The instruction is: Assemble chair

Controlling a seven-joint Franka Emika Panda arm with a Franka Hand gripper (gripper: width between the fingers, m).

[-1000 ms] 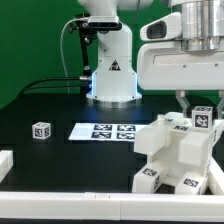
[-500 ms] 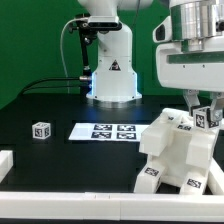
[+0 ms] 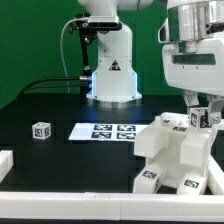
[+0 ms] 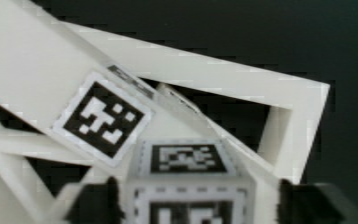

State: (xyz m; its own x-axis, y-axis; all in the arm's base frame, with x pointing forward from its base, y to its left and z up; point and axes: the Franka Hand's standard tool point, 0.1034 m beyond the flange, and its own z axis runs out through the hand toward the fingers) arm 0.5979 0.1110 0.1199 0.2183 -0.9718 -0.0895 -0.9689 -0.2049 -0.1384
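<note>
The matte white blocky plastic chair assembly (image 3: 172, 158) stands on the black table (image 3: 50, 105) at the exterior view's lower right. The gripper (image 3: 200, 118) is opening around a narrow white tagged part (image 4: 190, 165) at the assembly's top. The step looks like seating this part, so the next move calls for letting it go and turning the gripper back to grip and screw it again.

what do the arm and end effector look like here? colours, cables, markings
Arm: glossy white rounded shells; the other arm, in the background, has a small dark triangle mark on the base, and a blue glow at its foot. Black cables loop off that base toward the exterior view's left. End effector: boxy white-grey body with dark fingers.
</note>
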